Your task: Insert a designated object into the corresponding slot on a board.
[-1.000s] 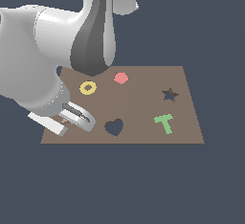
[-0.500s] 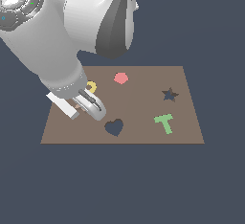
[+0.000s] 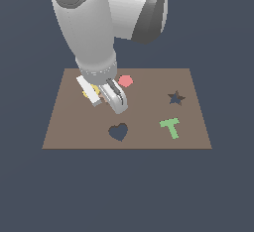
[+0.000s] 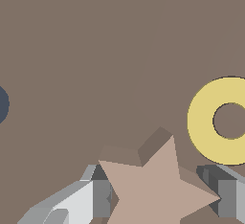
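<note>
Tan-pink star (image 4: 158, 189) sits between gripper (image 4: 160, 201) fingers, apparently clamped for carry to star slot (image 3: 175, 97) across board (image 3: 149, 127).

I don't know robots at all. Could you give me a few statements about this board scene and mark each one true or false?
1. The star lies between the end effector's fingers. True.
2. The star slot is already filled. False: it is still a dark, empty cutout.
3. A yellow ring lies on the board close beside the star. True.
4. The green T sits in the heart cutout. False: it lies apart from it, toward the exterior view's right.
5. The red piece is in the end effector. False: it lies on the board beside the arm.
</note>
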`<state>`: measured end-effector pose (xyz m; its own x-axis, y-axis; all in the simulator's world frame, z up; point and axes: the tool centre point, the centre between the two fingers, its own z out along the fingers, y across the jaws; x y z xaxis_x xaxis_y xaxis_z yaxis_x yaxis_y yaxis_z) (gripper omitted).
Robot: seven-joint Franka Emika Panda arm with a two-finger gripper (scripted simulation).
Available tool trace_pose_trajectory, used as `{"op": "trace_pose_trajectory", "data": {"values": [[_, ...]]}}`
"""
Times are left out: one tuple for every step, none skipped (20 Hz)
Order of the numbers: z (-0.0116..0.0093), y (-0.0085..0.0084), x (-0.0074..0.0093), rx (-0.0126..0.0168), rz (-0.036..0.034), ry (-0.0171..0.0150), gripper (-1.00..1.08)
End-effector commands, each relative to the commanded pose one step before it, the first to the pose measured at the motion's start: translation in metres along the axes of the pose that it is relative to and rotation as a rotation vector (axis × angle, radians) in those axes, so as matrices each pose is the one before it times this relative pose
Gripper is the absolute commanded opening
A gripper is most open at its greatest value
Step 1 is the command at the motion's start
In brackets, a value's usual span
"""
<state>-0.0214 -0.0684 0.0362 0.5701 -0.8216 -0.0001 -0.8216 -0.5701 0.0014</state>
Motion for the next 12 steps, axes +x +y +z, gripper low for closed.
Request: {"op": "trace_pose_trajectory", "data": {"values": [[-0.00055, -0.00259, -0.01998, 0.00049, 0.07209, 0.00031, -1.0], [-0.00014, -0.00104, -0.00776, -0.00001, 0.02792, 0.0, -1.0], [-0.00014, -0.00105, -0.00772, -0.00001, 0.02774, 0.0, -1.0], [-0.00014, -0.00106, -0.00767, -0.00001, 0.02755, 0.0, -1.0], [-0.00014, -0.00107, -0.00762, -0.00001, 0.02732, 0.0, -1.0], [-0.00014, -0.00108, -0.00756, -0.00001, 0.02705, 0.0, -1.0], [-0.00013, -0.00109, -0.0075, 0.0, 0.02681, -0.00001, -1.0], [-0.00013, -0.0011, -0.00745, 0.0, 0.02658, -0.00001, -1.0], [-0.00013, -0.00111, -0.00741, 0.0, 0.02639, -0.00001, -1.0], [-0.00013, -0.00113, -0.00737, 0.0, 0.02621, -0.00001, -1.0], [-0.00013, -0.00114, -0.00734, 0.0, 0.02605, -0.00001, -1.0], [-0.00013, -0.00115, -0.00732, 0.0, 0.0259, -0.00001, -1.0]]}}
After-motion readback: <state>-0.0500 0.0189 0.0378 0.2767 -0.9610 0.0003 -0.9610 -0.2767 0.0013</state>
